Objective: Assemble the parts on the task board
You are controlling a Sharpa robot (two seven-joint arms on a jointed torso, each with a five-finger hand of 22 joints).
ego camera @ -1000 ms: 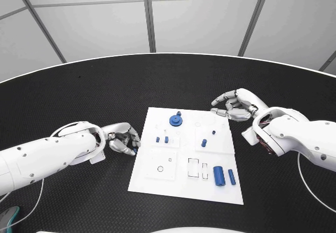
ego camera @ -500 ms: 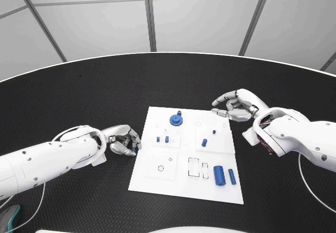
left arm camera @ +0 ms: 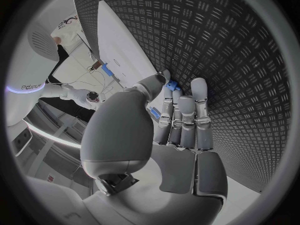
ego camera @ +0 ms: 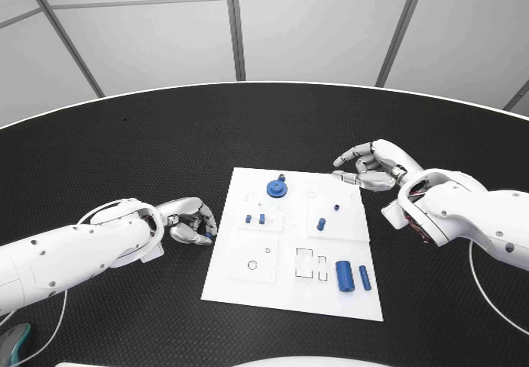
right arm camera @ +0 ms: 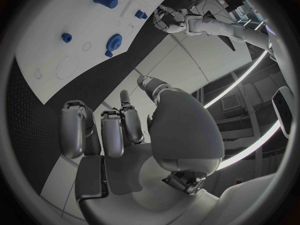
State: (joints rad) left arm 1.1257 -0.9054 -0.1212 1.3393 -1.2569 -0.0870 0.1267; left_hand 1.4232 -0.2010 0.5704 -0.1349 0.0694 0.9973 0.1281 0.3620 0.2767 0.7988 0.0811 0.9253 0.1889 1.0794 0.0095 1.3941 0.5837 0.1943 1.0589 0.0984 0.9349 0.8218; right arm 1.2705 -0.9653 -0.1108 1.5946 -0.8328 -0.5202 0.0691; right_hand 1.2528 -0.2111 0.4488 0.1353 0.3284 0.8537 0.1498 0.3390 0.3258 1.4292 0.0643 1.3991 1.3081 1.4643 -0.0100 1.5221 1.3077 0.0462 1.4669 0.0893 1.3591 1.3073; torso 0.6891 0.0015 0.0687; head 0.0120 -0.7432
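Black table (ego camera: pixel 132 145); left wrist view reveals left hand (left arm camera: pixel 178 110) pinching a blue part (left arm camera: pixel 172 85).

Left robot hand (left arm camera: pixel 178 122), small blue part (left arm camera: pixel 172 85) at fingertips, beside task board (left arm camera: pixel 122 40).

We see a round black table (ego camera: pixel 264 122) with a fine textured top and a pale rim along its far edge. Directly on it lies the white task board (ego camera: pixel 281 287), flat, between our left hand (ego camera: pixel 187 222) and our right hand (ego camera: pixel 369 170). Its near-left edge runs just beside the left hand, and its far-right corner sits just beside the right hand.
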